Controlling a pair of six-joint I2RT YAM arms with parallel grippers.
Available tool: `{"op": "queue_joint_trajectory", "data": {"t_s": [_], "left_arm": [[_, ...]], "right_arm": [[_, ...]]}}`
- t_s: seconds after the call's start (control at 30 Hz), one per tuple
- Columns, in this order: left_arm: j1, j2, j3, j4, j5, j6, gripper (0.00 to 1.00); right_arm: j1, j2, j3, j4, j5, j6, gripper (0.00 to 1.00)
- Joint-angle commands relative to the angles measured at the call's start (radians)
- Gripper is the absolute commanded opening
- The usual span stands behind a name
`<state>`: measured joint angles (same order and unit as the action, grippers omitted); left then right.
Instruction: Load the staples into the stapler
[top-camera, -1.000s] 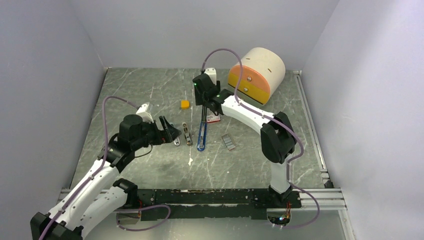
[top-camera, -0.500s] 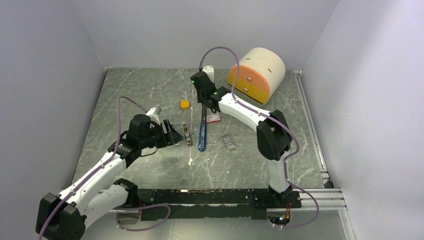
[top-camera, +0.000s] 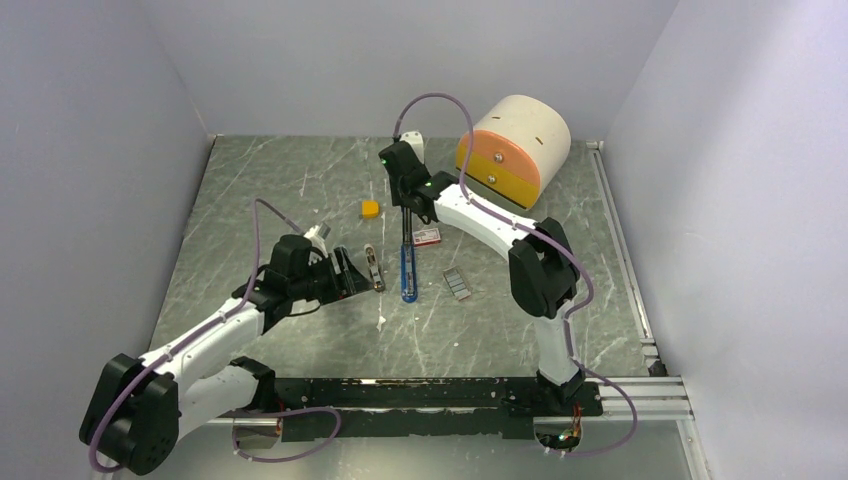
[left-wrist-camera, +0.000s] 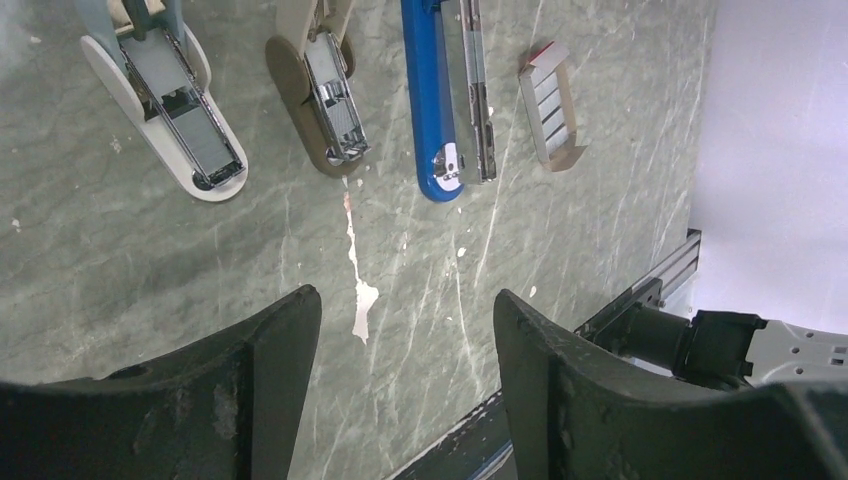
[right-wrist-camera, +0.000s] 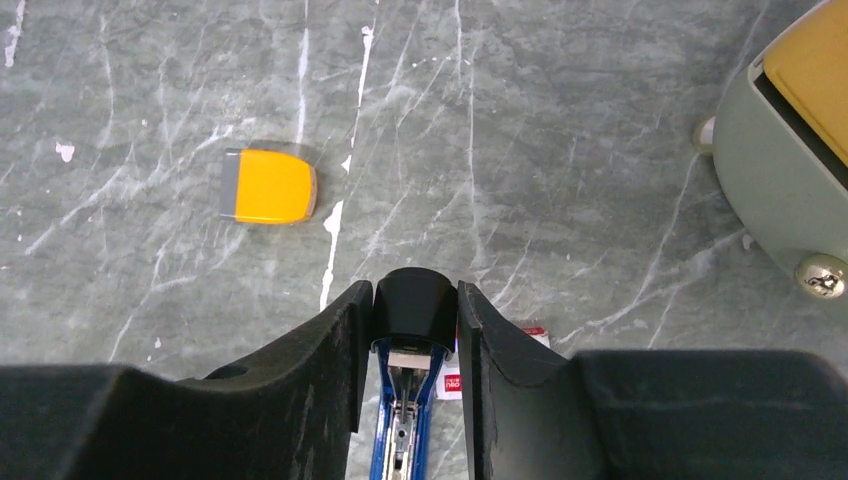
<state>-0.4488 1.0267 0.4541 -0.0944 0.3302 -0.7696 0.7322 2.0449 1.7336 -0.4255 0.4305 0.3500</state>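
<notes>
So the right hand is clamped on the black tail of the blue stapler, I'd guess to steady it, while the left hand hovers empty and spread, with the staples lying on the worktop just beside that stapler.

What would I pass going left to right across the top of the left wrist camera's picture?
White stapler → brown stapler → blue stapler, lying open → the staples.
</notes>
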Motion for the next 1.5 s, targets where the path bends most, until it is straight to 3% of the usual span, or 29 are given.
{"op": "queue_joint_trajectory", "data": {"t_s": [0.0,0.1,0.33,0.4,0.57,0.77,0.9,1.17,1.47], "left_arm": [[-0.005,-0.012,-0.032,0.087,0.017,-0.013,0.68],[-0.010,-0.011,-0.029,0.082,-0.010,0.006,0.67],[-0.047,0.026,-0.055,0.162,-0.004,-0.050,0.64],[-0.069,0.053,-0.063,0.193,-0.009,-0.082,0.59],[-0.159,0.110,-0.074,0.265,-0.089,-0.138,0.46],[-0.283,0.231,-0.044,0.354,-0.168,-0.193,0.44],[-0.350,0.310,-0.002,0.362,-0.265,-0.229,0.37],[-0.382,0.383,0.046,0.386,-0.366,-0.268,0.34],[-0.391,0.499,0.046,0.515,-0.356,-0.282,0.28]], "right_arm": [[-0.006,0.018,0.030,-0.006,-0.011,-0.012,0.34],[-0.007,0.004,0.015,0.006,-0.016,-0.014,0.27],[0.004,-0.110,-0.120,0.097,-0.013,0.006,0.25],[0.012,-0.141,-0.163,0.124,-0.014,0.013,0.25],[0.030,-0.186,-0.234,0.155,0.000,0.027,0.25],[0.052,-0.193,-0.241,0.143,0.024,0.027,0.25],[0.070,-0.202,-0.244,0.128,0.053,0.031,0.25],[0.096,-0.223,-0.262,0.112,0.079,0.034,0.25],[0.109,-0.246,-0.276,0.093,0.069,0.051,0.25]]}}
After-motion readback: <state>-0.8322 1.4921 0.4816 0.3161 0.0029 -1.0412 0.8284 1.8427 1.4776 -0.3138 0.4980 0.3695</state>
